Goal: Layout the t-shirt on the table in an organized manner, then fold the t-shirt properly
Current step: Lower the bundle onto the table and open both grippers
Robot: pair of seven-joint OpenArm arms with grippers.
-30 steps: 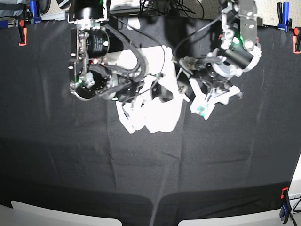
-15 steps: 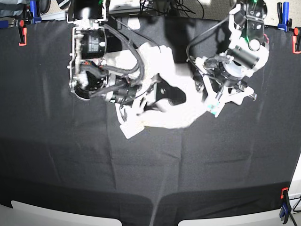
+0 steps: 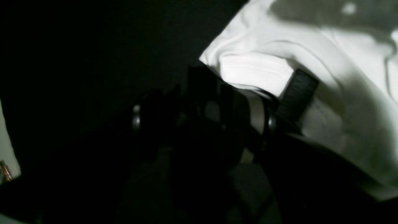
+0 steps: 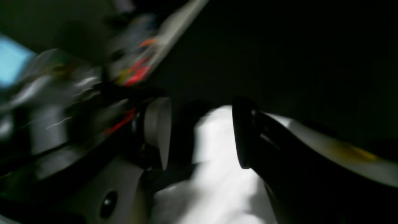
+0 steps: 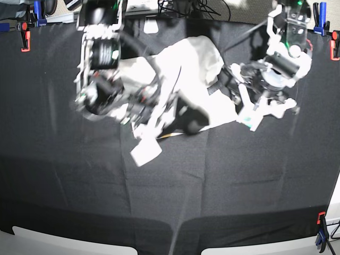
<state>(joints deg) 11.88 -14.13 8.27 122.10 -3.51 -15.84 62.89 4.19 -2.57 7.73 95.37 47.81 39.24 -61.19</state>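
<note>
At the far middle of the table (image 5: pixel 64 175), now holds the shirt (image 5: pixel 191 64) stretched wider than one second ago, left gripper (image 3: pixel 252 90) part open by its edge, right gripper (image 4: pixel 200 133) around cloth, grip not clear, so laying-out advances.

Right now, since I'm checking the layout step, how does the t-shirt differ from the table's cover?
The t-shirt is bright white; the table is covered in black. The t-shirt is small and takes up only the far middle, while the table fills nearly the whole base view. The t-shirt is bunched and folded over itself; the table's cover is spread out, held by clamps at the edges. Both are wrinkled cloth.
</note>
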